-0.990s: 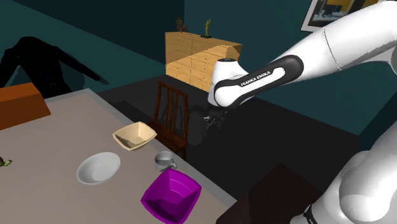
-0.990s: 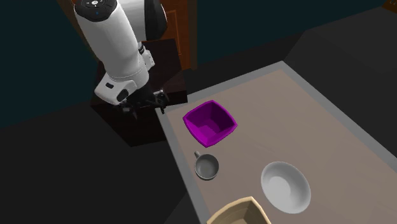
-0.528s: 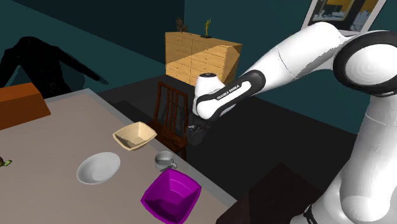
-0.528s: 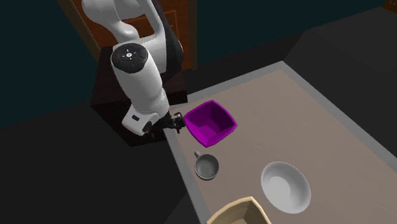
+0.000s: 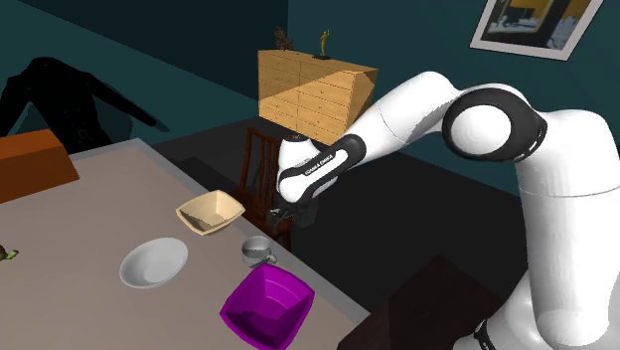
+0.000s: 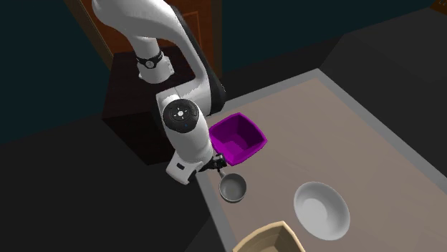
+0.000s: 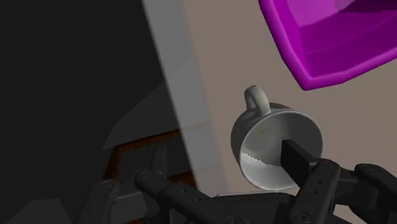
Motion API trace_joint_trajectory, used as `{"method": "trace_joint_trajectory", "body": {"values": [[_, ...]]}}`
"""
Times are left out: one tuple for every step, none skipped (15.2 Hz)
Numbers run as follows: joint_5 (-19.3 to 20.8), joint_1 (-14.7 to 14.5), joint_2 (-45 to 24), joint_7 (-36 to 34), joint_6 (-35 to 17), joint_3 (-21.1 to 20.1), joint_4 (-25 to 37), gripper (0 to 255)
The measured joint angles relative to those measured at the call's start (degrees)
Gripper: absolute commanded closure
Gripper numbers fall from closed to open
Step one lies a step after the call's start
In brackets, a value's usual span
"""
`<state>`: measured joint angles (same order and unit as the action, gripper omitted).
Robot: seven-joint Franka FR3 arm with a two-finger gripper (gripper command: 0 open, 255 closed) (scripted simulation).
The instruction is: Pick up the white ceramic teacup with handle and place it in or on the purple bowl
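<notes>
One grey teacup (image 7: pixel 275 147) sits on the desk (image 5: pixel 89 209) beside the purple bowl (image 5: pixel 266 306). I see my end effector (image 6: pixel 214 165) close over it, fingers apart, empty.

Grey teacup (image 5: pixel 257 251) upright (handled), beside purple bowl (image 5: pixel 266 308)
</notes>
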<state>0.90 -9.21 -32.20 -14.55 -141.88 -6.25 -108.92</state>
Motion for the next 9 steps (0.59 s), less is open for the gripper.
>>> {"method": "trace_joint_trajectory", "body": {"values": [[0.0, -0.4, -2.0, -0.4, 0.2, 0.0, 2.1, 0], [0.0, -0.8, -4.1, -0.8, 0.0, 0.0, 4.0, 0], [0.1, -1.2, -6.1, -1.3, 0.1, 0.0, 6.1, 0], [0.1, -1.6, -8.4, -1.6, 0.0, 0.1, 8.4, 0], [0.1, -1.8, -10.9, -1.7, 0.3, 0.1, 11.1, 0], [0.0, -1.8, -13.0, -1.7, 0.5, 0.1, 13.4, 0], [0.0, -2.1, -15.5, -1.9, 0.5, 0.2, 15.9, 0], [0.0, -2.3, -16.8, -2.0, 0.7, 0.2, 17.3, 0], [0.1, -2.5, -17.7, -2.2, 0.7, 0.3, 18.1, 0]]}}
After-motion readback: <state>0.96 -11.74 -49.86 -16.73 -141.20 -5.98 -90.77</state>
